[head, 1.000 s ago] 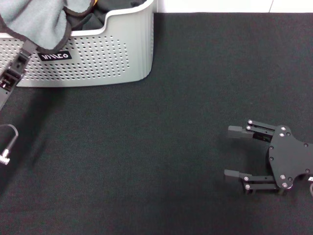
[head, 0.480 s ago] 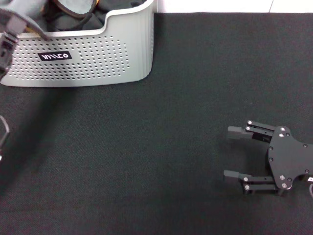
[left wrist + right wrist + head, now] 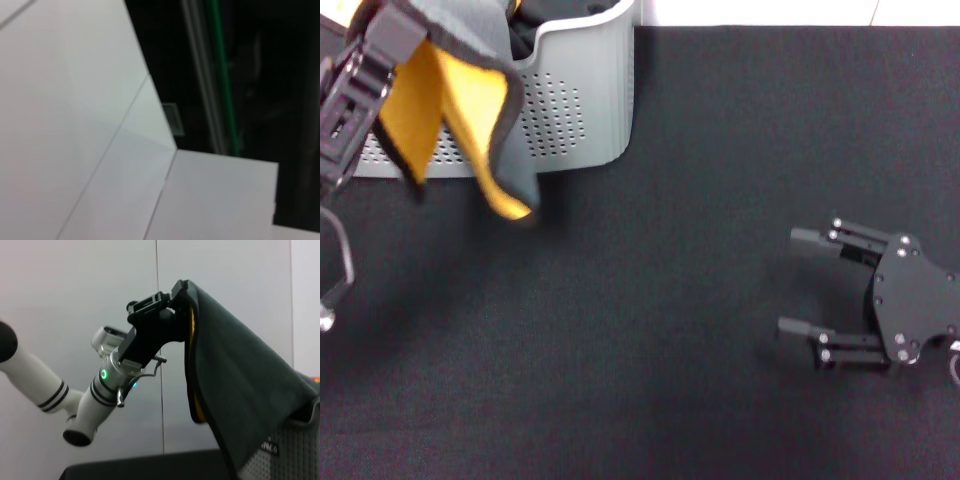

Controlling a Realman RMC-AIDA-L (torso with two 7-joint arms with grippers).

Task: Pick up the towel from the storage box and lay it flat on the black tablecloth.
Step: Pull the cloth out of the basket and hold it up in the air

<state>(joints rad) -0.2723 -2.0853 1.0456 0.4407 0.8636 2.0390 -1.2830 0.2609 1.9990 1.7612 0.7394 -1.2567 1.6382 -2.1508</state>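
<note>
Head view: left gripper [image 3: 382, 35] clenched on the towel [image 3: 460, 110], raised over the front edge of the storage box [image 3: 582, 100], yellow face and grey folds hanging down past the perforated wall; right gripper [image 3: 798, 283] released, fingers spread, hovering well apart over the black tablecloth [image 3: 650, 300] with broad bare cloth between. Left wrist view: only pale panels and a dark gap. Right wrist view: left gripper [image 3: 176, 296] high, towel [image 3: 235, 390] draped from it, lower edge reaching the storage box [image 3: 295, 450] rim.

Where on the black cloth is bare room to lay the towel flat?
The cloth is bare between the box and the right gripper, and behind that gripper. The left gripper holds the towel by the box; crowded there.
</note>
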